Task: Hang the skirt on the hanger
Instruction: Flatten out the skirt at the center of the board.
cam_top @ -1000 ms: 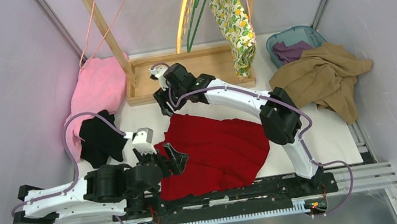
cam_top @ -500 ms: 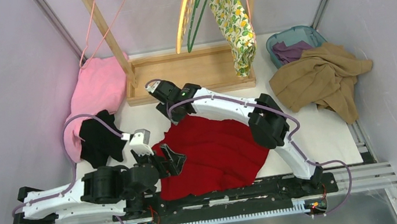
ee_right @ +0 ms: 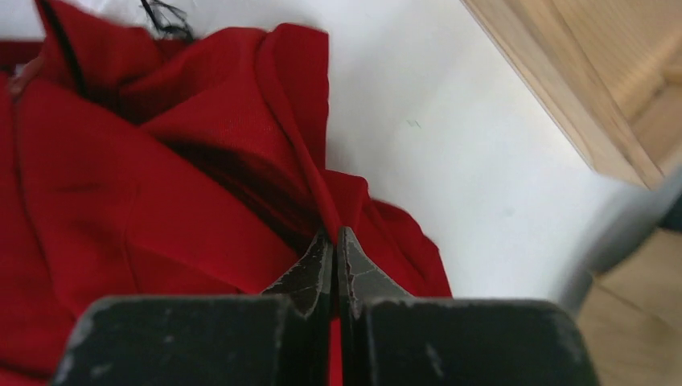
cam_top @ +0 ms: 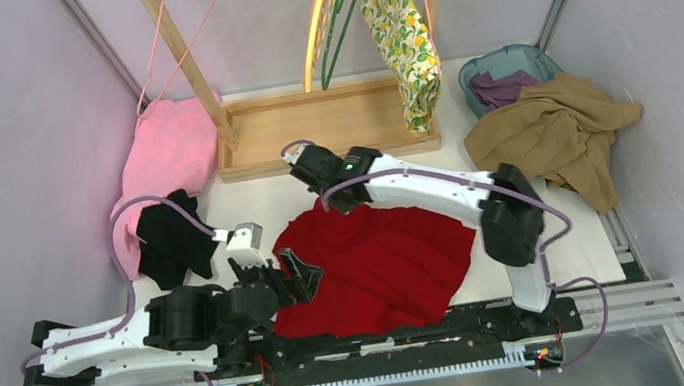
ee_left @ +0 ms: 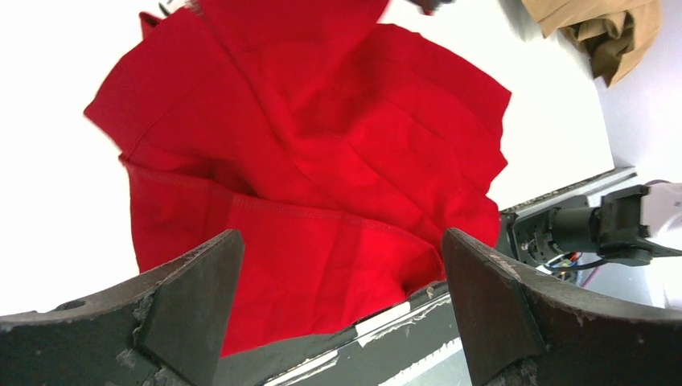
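When viewed from overhead, showed a lemon-patterned cloth hanging from the top of a wooden rack (cam_top: 328, 119) at the back, just right of a green hanger (cam_top: 340, 16), its upper end cut off by the frame. Showed the hanger (cam_top: 142, 105), thin and pink, hanging by the rack's left post, well apart from the skirt. Showed the right gripper (cam_top: 339, 203) at the far edge of the red skirt (cam_top: 378, 259) and the left gripper (cam_top: 296, 268) at its near left edge.

From the left wrist, showed fingers spread wide, with the red skirt lying beyond them.

From the right wrist, showed fingertips pressed together, pinching a raised fold of the red skirt above the white table (ee_right: 450, 161).
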